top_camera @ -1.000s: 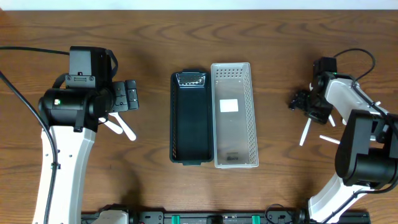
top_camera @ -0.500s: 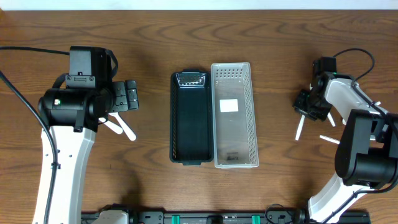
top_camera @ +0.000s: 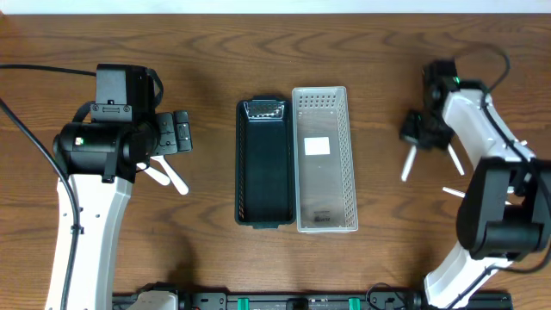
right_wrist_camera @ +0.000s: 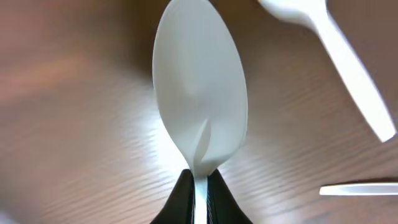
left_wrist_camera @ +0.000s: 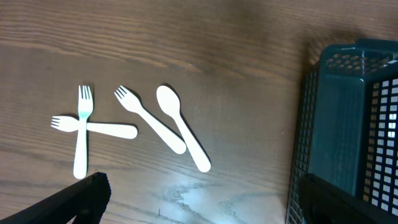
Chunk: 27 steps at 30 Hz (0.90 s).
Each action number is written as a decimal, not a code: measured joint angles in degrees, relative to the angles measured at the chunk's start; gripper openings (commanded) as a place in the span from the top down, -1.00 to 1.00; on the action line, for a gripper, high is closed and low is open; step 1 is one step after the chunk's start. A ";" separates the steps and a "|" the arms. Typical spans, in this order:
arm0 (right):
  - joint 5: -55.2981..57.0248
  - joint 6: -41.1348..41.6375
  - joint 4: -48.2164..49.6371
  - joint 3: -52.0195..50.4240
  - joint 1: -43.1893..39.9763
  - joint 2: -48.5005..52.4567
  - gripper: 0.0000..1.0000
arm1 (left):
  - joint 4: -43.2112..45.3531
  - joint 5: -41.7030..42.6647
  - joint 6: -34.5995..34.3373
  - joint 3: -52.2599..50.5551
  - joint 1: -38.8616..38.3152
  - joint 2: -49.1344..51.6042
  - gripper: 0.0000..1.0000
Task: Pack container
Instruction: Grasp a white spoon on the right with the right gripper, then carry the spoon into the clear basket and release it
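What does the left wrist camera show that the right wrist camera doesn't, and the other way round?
Only the left wrist view: three white forks and a loose spoon lying on the wood, with the dark basket at the right edge. Only the right wrist view: a close-up spoon pinched at its neck by the shut right gripper, with parts of two other white utensils nearby. Both share the wooden table and white plastic cutlery.

I lose the spoon (right_wrist_camera: 199, 93) handle inside the right gripper (right_wrist_camera: 199, 196), and a blurred utensil (right_wrist_camera: 354, 74) (top right) runs off the frame.
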 measured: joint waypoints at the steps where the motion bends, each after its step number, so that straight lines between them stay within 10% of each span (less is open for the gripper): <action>1: 0.04 -0.11 -0.72 2.47 1.81 -1.31 0.98 | 0.00 0.00 0.02 0.00 0.00 0.00 -0.96; 10: -0.17 3.43 -1.95 13.31 19.04 -10.01 0.97 | 0.00 0.00 0.00 0.00 0.00 0.00 -0.97; 22: -0.79 7.65 -1.60 10.99 28.65 8.07 0.91 | 0.00 0.00 0.02 0.00 0.00 0.00 -0.97; 27: -1.68 7.43 -1.60 10.14 29.81 12.28 0.29 | -0.02 0.00 0.00 0.00 0.00 0.00 -0.96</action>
